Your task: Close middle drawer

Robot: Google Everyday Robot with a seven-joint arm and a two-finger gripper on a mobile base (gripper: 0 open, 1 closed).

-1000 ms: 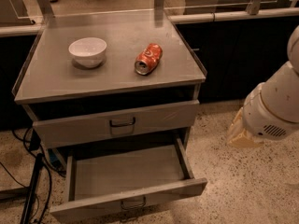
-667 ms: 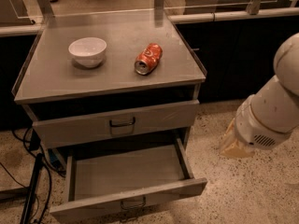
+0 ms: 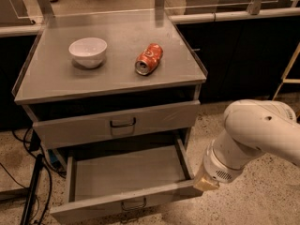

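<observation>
The middle drawer (image 3: 126, 175) is pulled far out of the grey steel cabinet and is empty inside. Its low flat front (image 3: 93, 206) faces me, with a small metal loop handle (image 3: 134, 204) at the centre. My white arm (image 3: 253, 135) comes in from the right. My gripper (image 3: 206, 181) is at the arm's lower end, a tan tip right at the drawer front's right corner. Most of it is hidden behind the wrist.
The taller top drawer (image 3: 117, 123) with a dark handle stands slightly out above. A white bowl (image 3: 88, 51) and a tipped orange can (image 3: 149, 59) lie on the cabinet top (image 3: 117, 86). Black cables (image 3: 28, 191) run down the left. Dark counters (image 3: 243, 55) stand behind.
My arm has swung left and down, bringing the gripper from the floor area at the right up to the drawer's right front corner. The drawer stands as far out as before.
</observation>
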